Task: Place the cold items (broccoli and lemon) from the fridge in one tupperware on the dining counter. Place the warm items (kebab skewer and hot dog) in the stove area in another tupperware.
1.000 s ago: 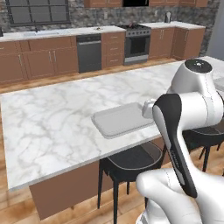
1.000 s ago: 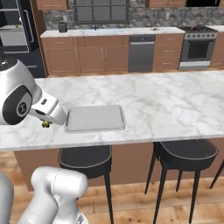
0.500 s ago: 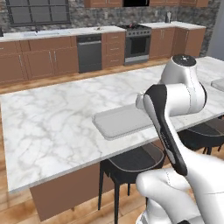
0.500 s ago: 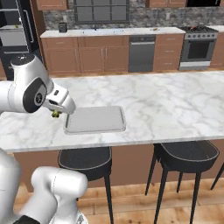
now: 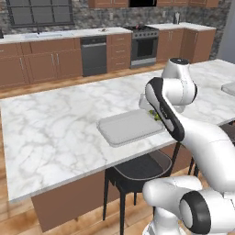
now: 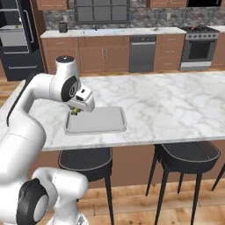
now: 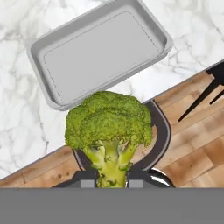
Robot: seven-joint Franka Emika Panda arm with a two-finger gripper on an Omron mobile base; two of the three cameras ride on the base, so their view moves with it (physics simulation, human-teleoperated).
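The hand (image 7: 111,180) grips the broccoli (image 7: 109,124) by its stalk above the unlabelled grey tupperware (image 7: 98,52) on the bench (image 5: 55,128).

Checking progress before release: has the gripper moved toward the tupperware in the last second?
Yes. In the right base view the gripper, shut on the broccoli, has swung right, from beside the tupperware to over its left edge.

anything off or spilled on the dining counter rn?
Nothing stands out. The gripper is shut on the broccoli by its stem, above the counter edge beside the grey tupperware, which sits flat and empty on the marble counter. No spill or damage visible.
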